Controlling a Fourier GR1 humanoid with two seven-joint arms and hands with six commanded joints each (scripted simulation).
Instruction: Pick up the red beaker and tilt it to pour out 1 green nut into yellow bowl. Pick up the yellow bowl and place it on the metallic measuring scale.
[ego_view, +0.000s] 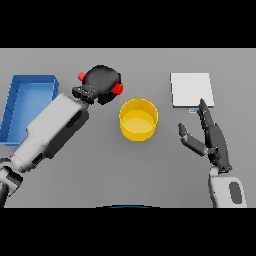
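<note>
Bowl (138, 120), yellow and round, stands upright on the grey table (100, 170) near the middle of the view. Its inside looks yellow all over; whether a nut lies in it I cannot tell.

The left hand (102, 82) is up and to the left of the bowl, near it but apart from it. Its dark fingers are curled round the red beaker (118, 89), and the hand covers most of it. Only two small red parts show: one at the right side of the hand, toward the bowl, and one at the upper left side. How the beaker is tilted I cannot tell, because so little of it shows. The left arm comes in from the lower left corner and lies across the table in front of a blue tray (30, 85), which stands at the left edge.

The scale (192, 89), a pale flat square, lies to the upper right of the bowl, well apart from it.

The right hand (212, 137) is at the right of the bowl. Its fingers are straight and relaxed and hold nothing. The fingertips point toward the scale and end just at its near edge.
</note>
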